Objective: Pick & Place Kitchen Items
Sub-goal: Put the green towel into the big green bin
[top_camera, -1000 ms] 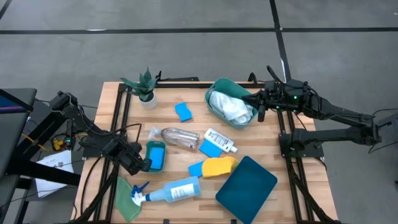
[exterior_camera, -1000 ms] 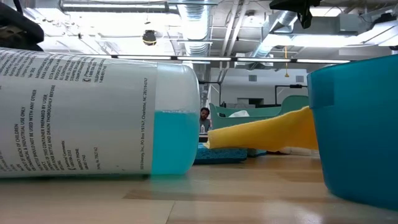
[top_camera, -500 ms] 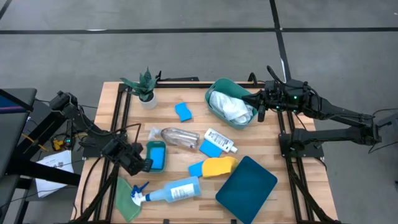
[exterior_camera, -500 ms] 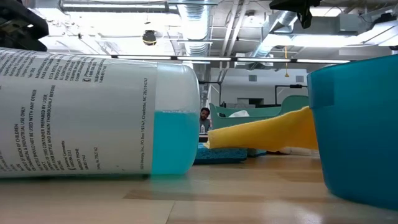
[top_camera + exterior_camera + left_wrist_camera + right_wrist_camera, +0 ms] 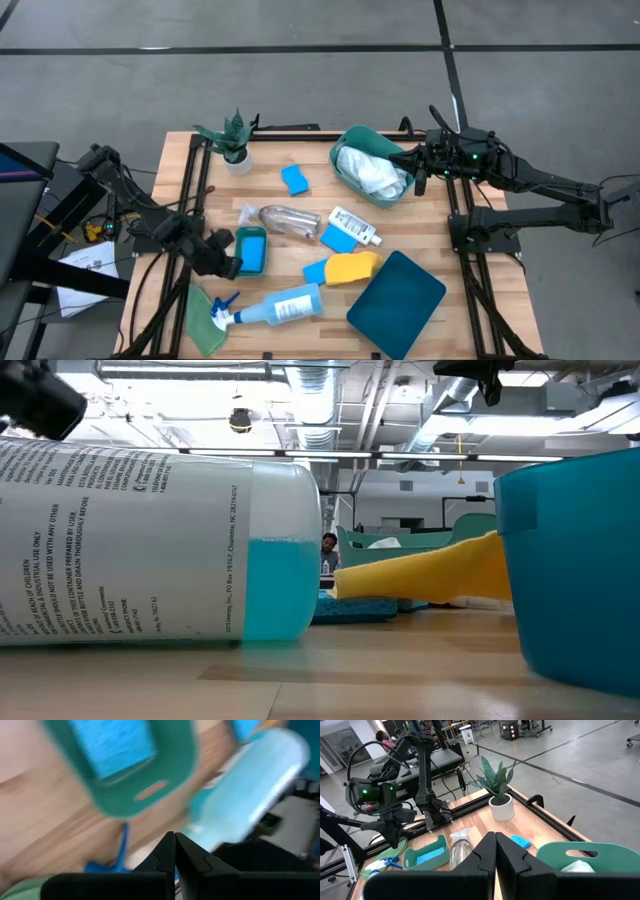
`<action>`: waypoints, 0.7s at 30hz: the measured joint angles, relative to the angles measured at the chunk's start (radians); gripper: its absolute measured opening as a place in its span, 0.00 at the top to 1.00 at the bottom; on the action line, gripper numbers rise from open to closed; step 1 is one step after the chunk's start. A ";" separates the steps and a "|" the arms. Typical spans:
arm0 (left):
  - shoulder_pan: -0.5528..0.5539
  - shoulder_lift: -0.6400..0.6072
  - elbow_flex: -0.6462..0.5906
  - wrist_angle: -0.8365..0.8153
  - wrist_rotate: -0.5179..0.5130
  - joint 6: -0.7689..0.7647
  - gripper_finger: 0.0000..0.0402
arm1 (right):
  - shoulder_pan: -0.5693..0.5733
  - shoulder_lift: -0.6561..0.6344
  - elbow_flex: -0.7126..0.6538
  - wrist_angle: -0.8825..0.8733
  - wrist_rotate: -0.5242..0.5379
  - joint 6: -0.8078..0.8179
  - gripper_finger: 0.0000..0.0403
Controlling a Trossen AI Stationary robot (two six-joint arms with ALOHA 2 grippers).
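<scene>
Left gripper [image 5: 174, 851]: dark fingers pressed together, nothing between them, hanging just beside the near-left end of a small teal tray [image 5: 250, 250]. Smooth moulded plastic, rounded corners, with a rough blue sponge [image 5: 252, 248] lying inside. Blurred in the left wrist view, so edges hard to make out there.

Just in front: pale-blue spray bottle [image 5: 283, 306] on its side, translucent and cylindrical, printed label, blue liquid partly filling it; nozzle end resting over a soft green cloth [image 5: 203, 318] at the table's front-left edge. In the low view, bottle cut off at the frame's left and blocking most of the table behind.

Toward the middle of the slatted wooden table [image 5: 300, 205]: crinkled clear plastic bottle [image 5: 288, 219] lying down, small white bottle [image 5: 353, 225] beside it, flat blue sponges, a folded yellow cloth [image 5: 352, 267], a dark teal rectangular lid [image 5: 396, 291].

Right gripper [image 5: 494, 849]: fingers closed against each other, empty, held high above the right rim of the oval teal tub [image 5: 352, 148], which holds a crumpled white cloth [image 5: 370, 172]. Potted plant [image 5: 232, 141] at the far-left corner.
</scene>
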 joint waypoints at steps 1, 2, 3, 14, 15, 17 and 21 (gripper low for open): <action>0.000 -0.008 0.000 0.016 -0.033 0.003 1.00 | 0.000 0.000 0.000 0.000 0.000 0.002 1.00; 0.000 -0.018 0.000 0.027 -0.071 0.004 1.00 | 0.000 0.000 0.000 0.000 0.000 0.004 1.00; 0.000 -0.026 0.000 0.037 -0.116 0.004 1.00 | 0.000 0.000 0.000 0.000 0.000 0.010 1.00; 0.013 -0.085 0.000 0.235 -0.548 0.348 0.87 | 0.000 0.000 0.000 0.000 0.000 0.035 1.00; 0.020 -0.085 0.000 0.247 -0.557 0.367 0.85 | 0.000 0.000 0.000 0.000 0.000 0.037 1.00; 0.034 -0.084 0.000 0.263 -0.561 0.391 0.80 | 0.000 0.000 0.000 0.004 0.000 0.037 1.00; 0.045 -0.084 0.000 0.288 -0.561 0.437 0.69 | 0.000 0.000 0.000 0.005 0.000 0.045 1.00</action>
